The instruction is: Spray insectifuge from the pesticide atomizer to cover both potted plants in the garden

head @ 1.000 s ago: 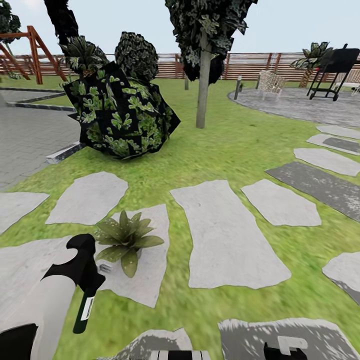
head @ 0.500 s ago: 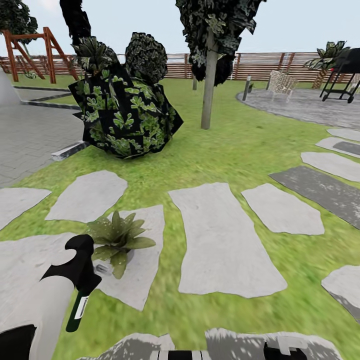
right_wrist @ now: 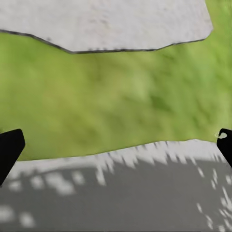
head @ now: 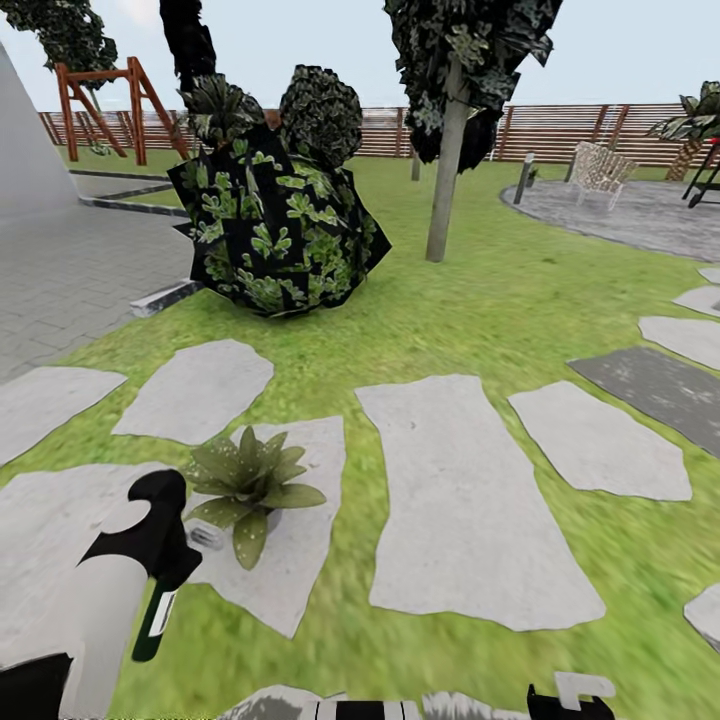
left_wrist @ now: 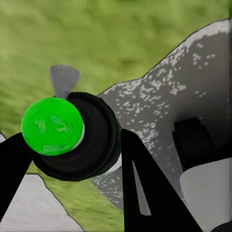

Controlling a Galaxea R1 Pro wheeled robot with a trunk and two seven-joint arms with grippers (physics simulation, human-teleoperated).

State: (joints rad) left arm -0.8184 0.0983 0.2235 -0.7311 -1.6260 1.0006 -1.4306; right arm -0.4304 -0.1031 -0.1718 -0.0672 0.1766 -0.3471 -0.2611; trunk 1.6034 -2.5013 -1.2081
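A potted plant (head: 246,480), a low rosette of pointed green leaves, stands on a grey stepping stone (head: 300,560) in the garden lawn. Just beside it, toward me, my left gripper (head: 166,572) is shut on the pesticide atomizer (head: 153,622), a dark bottle with a white label hanging below the fingers. In the left wrist view the atomizer (left_wrist: 72,140) shows a bright green top and a pale grey nozzle, with my left gripper (left_wrist: 72,162) clamped on its dark body. My right gripper (right_wrist: 117,147) hangs over grass and stone, its fingertips (right_wrist: 9,150) far apart with nothing between them.
A big dark leafy bush (head: 280,225) and a tree trunk (head: 446,180) stand on the lawn beyond the stones. Grey paving (head: 60,280) lies left, a round patio with a white chair (head: 600,168) far right. A brown slat fence (head: 580,130) closes the back.
The whole picture has slid rightward, so the camera has turned left. The left gripper keeps the atomizer beside the plant in the same pose.
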